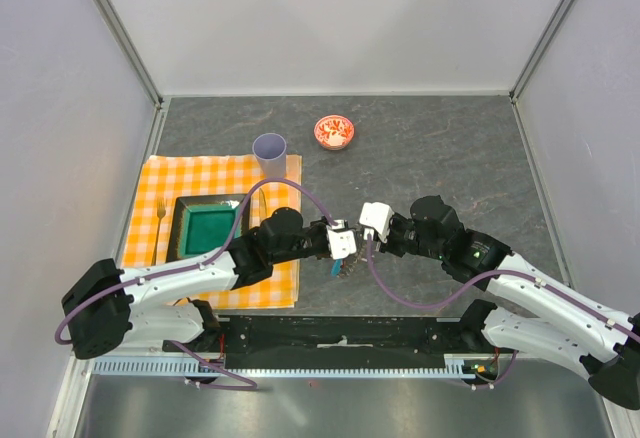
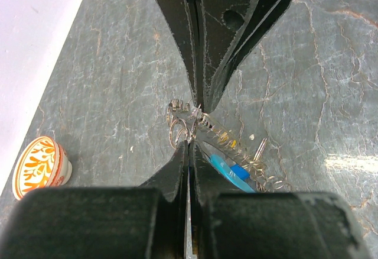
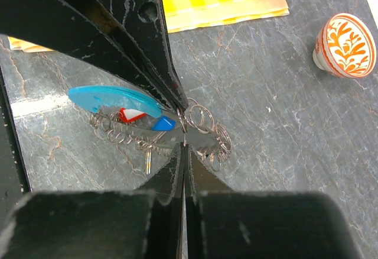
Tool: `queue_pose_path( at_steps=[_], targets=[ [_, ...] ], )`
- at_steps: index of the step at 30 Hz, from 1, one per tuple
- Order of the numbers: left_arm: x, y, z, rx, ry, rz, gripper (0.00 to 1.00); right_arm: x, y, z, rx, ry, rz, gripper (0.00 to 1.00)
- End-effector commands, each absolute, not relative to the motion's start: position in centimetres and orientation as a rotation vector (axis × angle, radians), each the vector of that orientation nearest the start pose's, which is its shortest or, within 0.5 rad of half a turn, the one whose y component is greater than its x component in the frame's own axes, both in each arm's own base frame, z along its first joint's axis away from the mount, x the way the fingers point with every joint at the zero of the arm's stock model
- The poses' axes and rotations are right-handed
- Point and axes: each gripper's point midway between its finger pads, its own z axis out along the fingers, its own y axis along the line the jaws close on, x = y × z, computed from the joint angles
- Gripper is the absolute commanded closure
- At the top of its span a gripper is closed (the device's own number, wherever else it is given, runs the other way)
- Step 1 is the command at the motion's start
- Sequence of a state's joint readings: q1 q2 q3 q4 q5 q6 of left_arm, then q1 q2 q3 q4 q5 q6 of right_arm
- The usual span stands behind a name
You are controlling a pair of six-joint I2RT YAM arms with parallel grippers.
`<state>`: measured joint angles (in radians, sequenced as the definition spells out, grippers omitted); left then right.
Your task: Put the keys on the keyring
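Two sets of jaws meet nose to nose just below the centre of the overhead view, over the dark grey stone-patterned counter (image 1: 450, 158). The left jaws come in on the left arm (image 1: 180, 280), the right jaws on the right arm (image 1: 540, 293). Both pairs are pressed fully together, with no gap in either wrist view. Each pair's tips sit in a tangle of thin wire. Whether both pinch a strand, I cannot tell.

Location: the thin grey wire keyring (image 3: 109, 98), with its light-blue plastic crescent, hangs in the air from the closed tips. The small silvery metal keys (image 3: 147, 152) are bunched against it with their little split rings (image 3: 201, 117). A red tag (image 3: 130, 115) and a blue tag (image 3: 165, 123) hang under the crescent. A yellow tag (image 2: 233, 144) shows only in the left wrist view. No black tag made out.

Orientation: in the right wrist view the crescent's long axis runs nearly level from the left of the frame toward centre. It dips slightly to the right and ends at the tips. In the left wrist view the row of keys runs from centre down to lower right.

Step in hand (judgement): threading a key's ring onto the loop.
- Steady the loop with one pair of jaws.
- Slide the ring along the wire with the other pair, not across it.
- Keep moves small, since thin wire is likely to spring or slip from closed tips.
- Leave the crescent hanging free.

The small red-and-white patterned bowl (image 3: 345, 43), upper right in the right wrist view, is well apart.
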<state>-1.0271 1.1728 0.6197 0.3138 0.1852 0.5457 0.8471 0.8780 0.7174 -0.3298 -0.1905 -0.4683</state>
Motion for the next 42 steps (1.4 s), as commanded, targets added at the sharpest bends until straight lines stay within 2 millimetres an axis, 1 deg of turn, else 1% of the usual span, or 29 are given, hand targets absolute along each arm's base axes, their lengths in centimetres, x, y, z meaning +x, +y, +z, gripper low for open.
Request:
queue_pose_path(
  at_steps=[1, 12, 25, 32, 38, 42],
  targets=[
    [19.8, -35.0, 21.2, 1.310, 1.139, -0.538, 0.98, 19.0, 24.5, 19.7, -1.346, 1.526, 0.459, 1.00],
    [19.5, -35.2, 21.4, 1.314, 1.125, -0.556, 0.98, 19.0, 24.7, 19.6, -1.355, 1.523, 0.466, 1.00],
    [17.9, -35.7, 22.0, 1.364, 1.053, -0.628, 0.98, 18.6, 25.2, 19.3, -1.385, 1.515, 0.499, 1.00],
    [18.2, -35.6, 21.8, 1.361, 1.068, -0.615, 0.98, 18.7, 25.0, 19.5, -1.376, 1.514, 0.488, 1.00],
    [18.9, -35.4, 21.5, 1.337, 1.100, -0.582, 0.98, 18.6, 25.0, 19.6, -1.375, 1.509, 0.489, 1.00],
    [18.7, -35.6, 21.4, 1.356, 1.103, -0.598, 0.98, 18.7, 25.2, 19.8, -1.378, 1.504, 0.495, 1.00]
  ],
)
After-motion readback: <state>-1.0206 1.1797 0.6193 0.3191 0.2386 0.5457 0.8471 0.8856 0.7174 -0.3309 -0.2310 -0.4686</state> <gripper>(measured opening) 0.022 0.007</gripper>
